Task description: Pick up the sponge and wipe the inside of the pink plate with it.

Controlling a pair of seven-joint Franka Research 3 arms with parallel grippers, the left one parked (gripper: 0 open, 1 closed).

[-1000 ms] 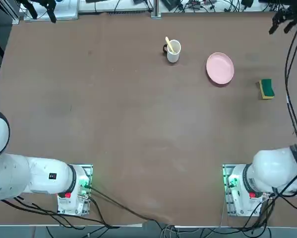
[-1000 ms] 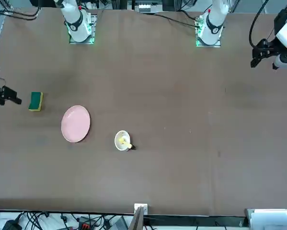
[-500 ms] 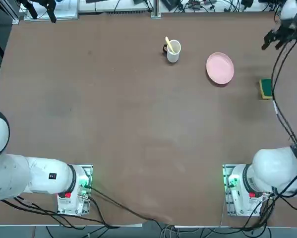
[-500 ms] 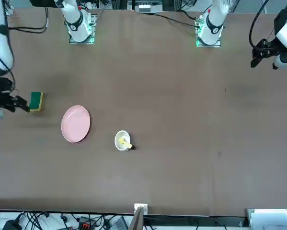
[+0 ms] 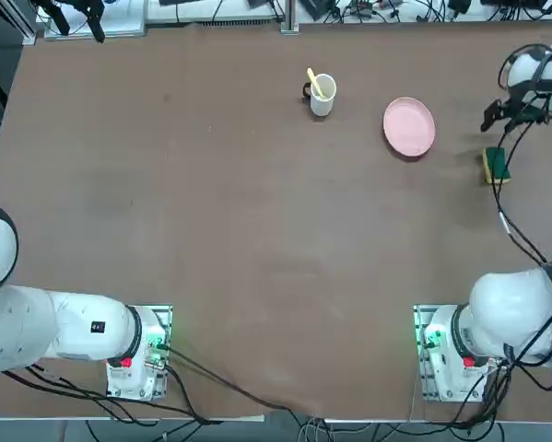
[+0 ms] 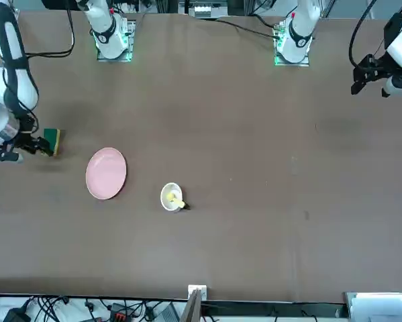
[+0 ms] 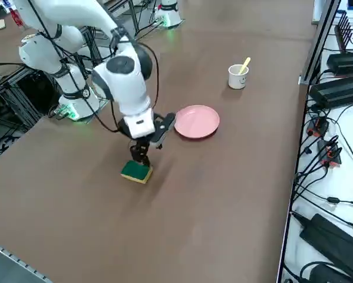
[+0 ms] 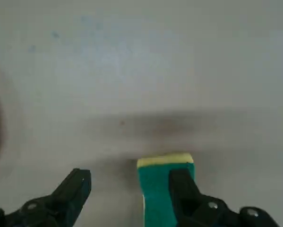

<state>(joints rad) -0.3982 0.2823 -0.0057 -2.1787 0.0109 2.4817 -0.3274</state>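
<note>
Sponge (image 7: 136, 171) on the table, pink plate (image 7: 197, 121) well apart from it, and here's the right gripper (image 8: 130, 182) right over the sponge, fingers spread wide with nothing gripped, so the pick-up and the whole wipe are both left to do!

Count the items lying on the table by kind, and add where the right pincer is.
Plate, pink: 1
Mug, white: 1
Utensil, yellow, in the mug: 1
Sponge, green and yellow: 1
Total: 4
Not counted: the right pincer, open above the sponge.
</note>
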